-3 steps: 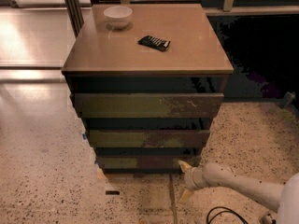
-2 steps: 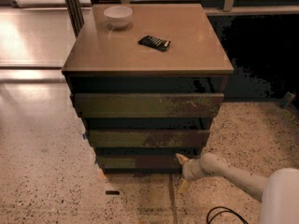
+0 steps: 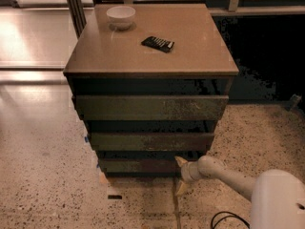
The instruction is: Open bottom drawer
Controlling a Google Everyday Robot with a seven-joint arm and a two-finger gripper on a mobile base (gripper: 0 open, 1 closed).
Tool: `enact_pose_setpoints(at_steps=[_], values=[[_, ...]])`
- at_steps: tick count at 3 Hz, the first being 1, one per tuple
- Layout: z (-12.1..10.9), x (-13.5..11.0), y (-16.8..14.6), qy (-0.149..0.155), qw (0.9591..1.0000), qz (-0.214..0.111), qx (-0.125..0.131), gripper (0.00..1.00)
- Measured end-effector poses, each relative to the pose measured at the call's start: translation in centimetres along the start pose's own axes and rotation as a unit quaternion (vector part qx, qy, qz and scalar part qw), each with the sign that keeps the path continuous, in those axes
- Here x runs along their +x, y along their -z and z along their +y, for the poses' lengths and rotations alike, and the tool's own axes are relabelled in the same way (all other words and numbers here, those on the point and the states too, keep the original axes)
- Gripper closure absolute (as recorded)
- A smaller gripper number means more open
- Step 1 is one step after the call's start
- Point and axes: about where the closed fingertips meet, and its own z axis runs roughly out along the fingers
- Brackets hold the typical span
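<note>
Jaws of gripper [image 3: 180, 175] apart at right edge of bottom drawer [image 3: 138, 166]

The gripper [image 3: 180, 175] sits low and right of centre, fingers spread, at the right end of the bottom drawer [image 3: 138, 166]. The middle drawer front [image 3: 152, 141] juts out above it, with floor [image 3: 52, 194] below (open at lower left). A cable [image 3: 228, 219] lies at lower right.

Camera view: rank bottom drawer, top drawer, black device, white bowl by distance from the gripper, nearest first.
The gripper is low at the cabinet's front, right side.
1. Bottom drawer, right beside it.
2. Top drawer, higher up.
3. Black device, cabinet top, centre.
4. White bowl, top's back left.
</note>
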Motion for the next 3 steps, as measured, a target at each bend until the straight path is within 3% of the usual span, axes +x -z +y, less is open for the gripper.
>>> enact_pose_setpoints(at_steps=[3], values=[[-1.5,0.7,-4.7,0.009,0.9997,0.005,-0.023,0.00]])
